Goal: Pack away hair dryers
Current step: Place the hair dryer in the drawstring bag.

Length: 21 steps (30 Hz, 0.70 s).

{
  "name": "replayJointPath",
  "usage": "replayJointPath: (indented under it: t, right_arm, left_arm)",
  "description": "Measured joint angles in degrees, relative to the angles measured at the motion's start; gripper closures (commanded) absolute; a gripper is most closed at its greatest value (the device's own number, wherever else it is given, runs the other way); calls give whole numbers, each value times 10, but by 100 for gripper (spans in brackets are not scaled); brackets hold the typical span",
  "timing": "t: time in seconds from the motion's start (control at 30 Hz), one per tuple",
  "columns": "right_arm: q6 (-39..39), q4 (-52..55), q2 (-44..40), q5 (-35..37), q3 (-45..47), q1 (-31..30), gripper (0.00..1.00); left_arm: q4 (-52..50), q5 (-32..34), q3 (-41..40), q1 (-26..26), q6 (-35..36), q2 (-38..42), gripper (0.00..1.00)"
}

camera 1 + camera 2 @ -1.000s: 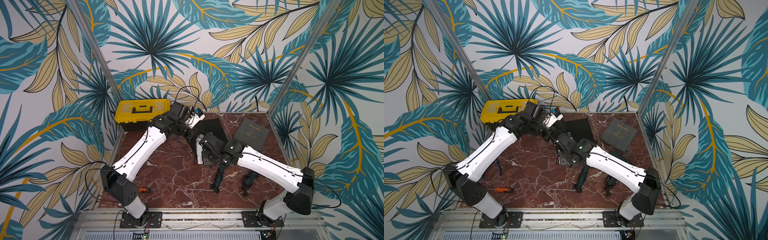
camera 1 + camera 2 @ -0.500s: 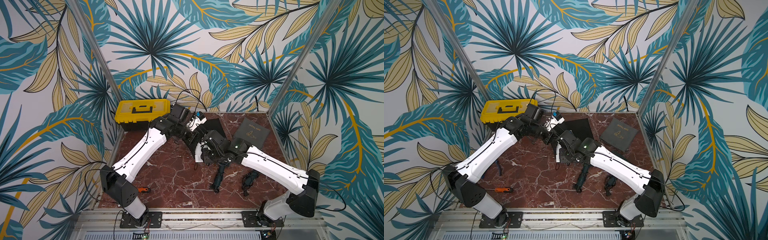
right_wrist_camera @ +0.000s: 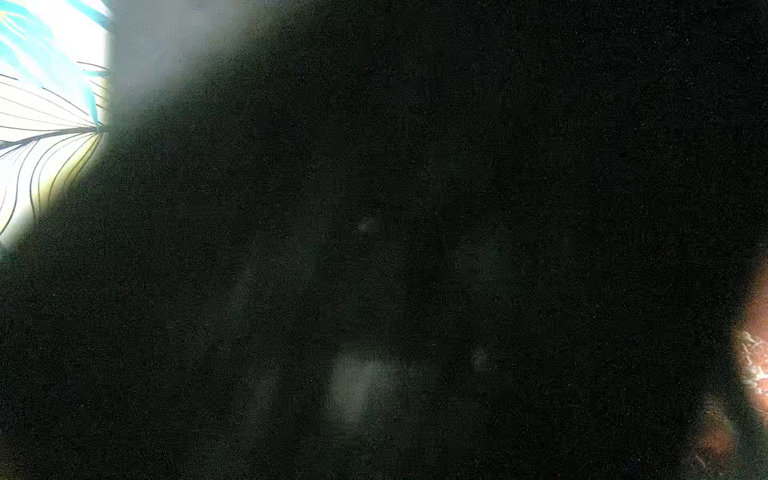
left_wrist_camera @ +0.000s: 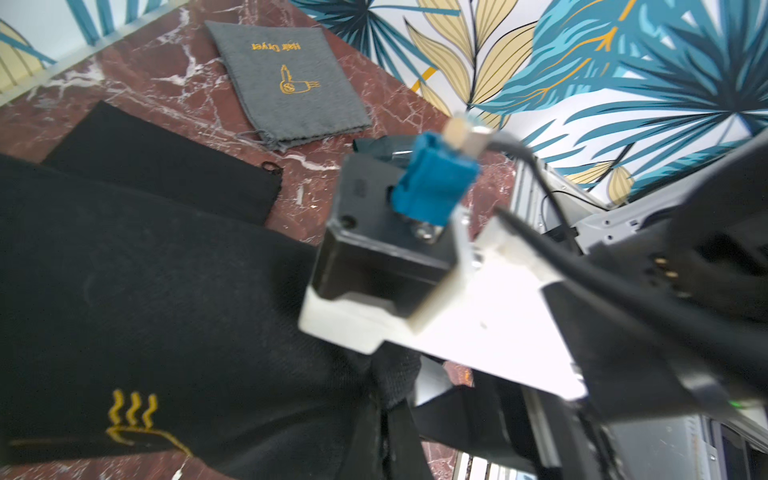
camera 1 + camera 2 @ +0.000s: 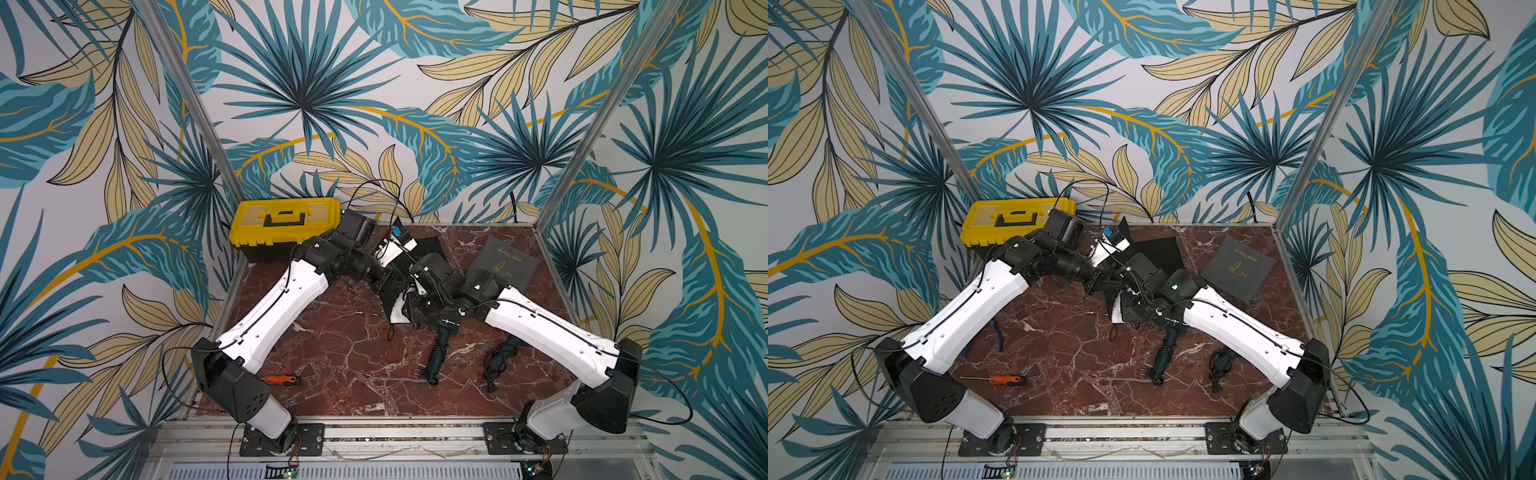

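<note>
The white hair dryer (image 5: 398,311) shows only as a pale sliver right at the tip of the right gripper (image 5: 409,311), mostly covered by a black pouch (image 4: 166,291). I cannot tell whether that gripper's jaws are clamped on it. The wrist hides them in both top views, and the right wrist view is almost wholly dark.

The left gripper (image 5: 384,283) sits just beside the right one, on its far-left side. It is pinched together on the black pouch's edge, and the cloth bunches up toward it in the left wrist view.

A dark teal hair dryer (image 5: 438,353) lies on the marble table (image 5: 353,374) near the right gripper, on the side toward the arm bases, with its cord bundled at the handle end. A second dark dryer (image 5: 500,357) lies further right, partly under the right forearm.

Beyond the grippers, toward the back wall, a second black pouch (image 4: 158,174) lies flat. A grey pouch (image 4: 286,79) lettered "Hair Dryer" lies beside it. A yellow toolbox (image 5: 286,224) stands behind the left wrist. An orange-handled screwdriver (image 5: 280,379) lies well apart from both grippers, by the left arm's base.
</note>
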<state>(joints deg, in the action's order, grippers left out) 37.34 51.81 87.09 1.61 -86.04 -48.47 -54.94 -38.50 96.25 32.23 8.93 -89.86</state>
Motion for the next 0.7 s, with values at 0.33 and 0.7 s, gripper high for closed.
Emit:
replayJointPath:
  t: [0.33, 0.7]
  right_arm:
    - [-2, -6, -2, 2, 0, 0, 78]
    - [-2, 10, -3, 3, -24, 1, 63]
  left_arm:
    - [2, -34, 0, -12, -57, 0, 100]
    - [37, -71, -9, -42, -138, 2, 100]
